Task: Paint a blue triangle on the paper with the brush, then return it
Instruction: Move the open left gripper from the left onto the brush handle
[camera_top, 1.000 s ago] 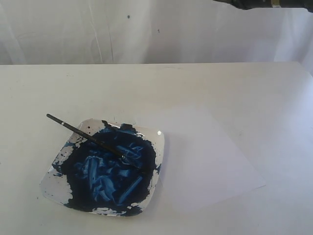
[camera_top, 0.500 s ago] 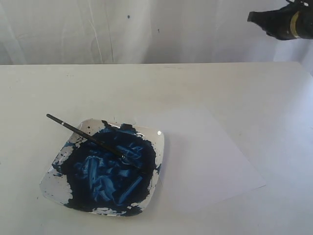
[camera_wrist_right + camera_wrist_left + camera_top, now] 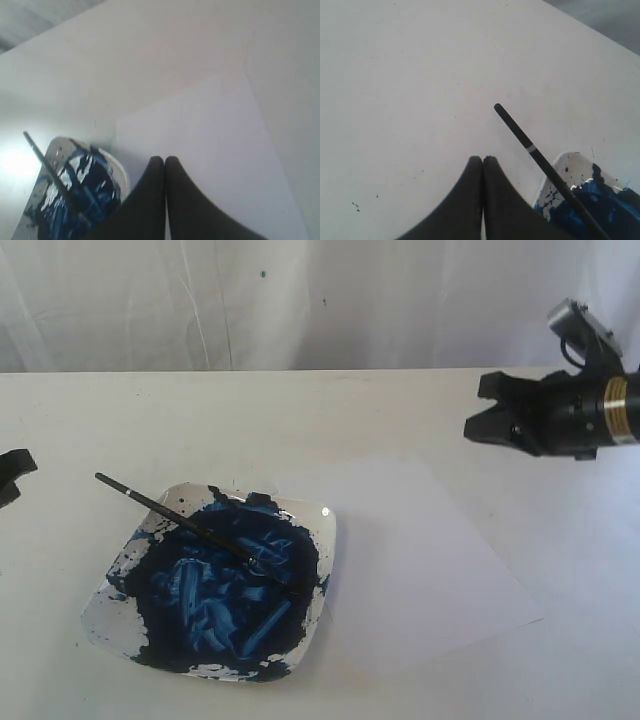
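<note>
**Brush** (image 3: 175, 518) – lies across the dish (image 3: 327, 525), unheld. Its long axis runs on a diagonal in the exterior view. The bare handle end points to the far left and overhangs the dish rim above the table (image 3: 300, 410). The bristle end is sunk in the dark blue paint near the dish's middle.

**Paper** (image 3: 430, 560) – plain white sheet, flat on the table just to the right of the dish, with one corner beside the dish's far rim.

**Left gripper** (image 3: 482, 159) – fingers pressed together, holding nothing. It hangs over bare table beside the handle end and does not touch the brush.

**Right gripper** (image 3: 164, 159) – fingers pressed together, empty, raised above the paper's far right side.

**By view**
- Exterior: shows only a dark sliver of the left gripper at the left edge. It shows the right gripper, cut off at the right edge – though with its fingertips in view.
- Left wrist: shows a pale band on the handle and paint spatter on the dish rim, but no paper.
- Right wrist: shows paper, dish and brush together.
</note>
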